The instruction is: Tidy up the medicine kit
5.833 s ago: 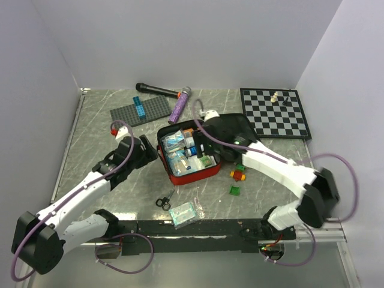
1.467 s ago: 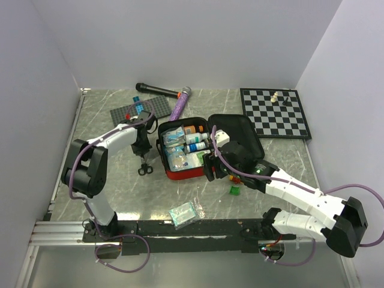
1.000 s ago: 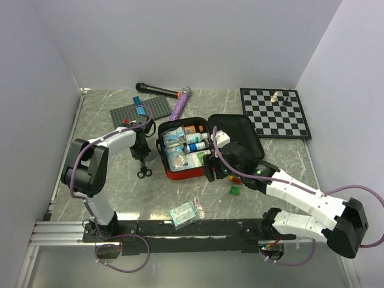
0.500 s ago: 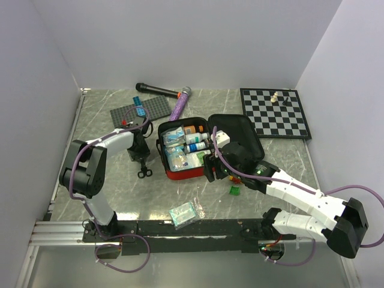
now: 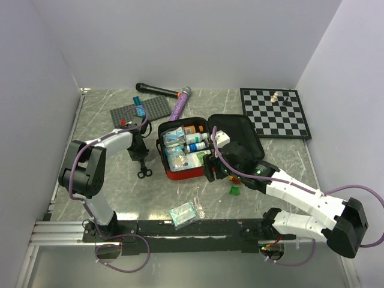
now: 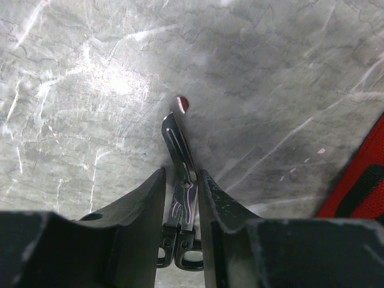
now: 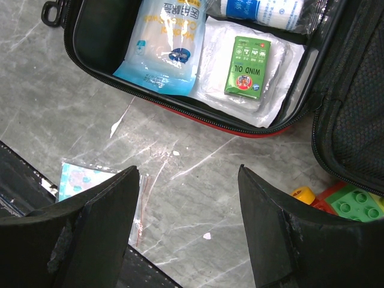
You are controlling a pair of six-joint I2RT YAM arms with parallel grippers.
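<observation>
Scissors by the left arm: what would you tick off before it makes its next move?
1. Scissors lie between the left jaws: ok.
2. Left jaws gripping them: cannot tell.
3. Kit open: ok.
4. Free spot in it for the scissors: cannot tell.
5. Right jaws open and empty, over the kit's near edge: ok.
6. Packet packed away: not ok, it lies on the table.

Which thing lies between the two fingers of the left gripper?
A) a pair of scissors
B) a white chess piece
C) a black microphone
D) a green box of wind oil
A: the left wrist view shows the scissors lying on the table between the fingers of the left gripper; whether they are clamped is unclear.
</observation>
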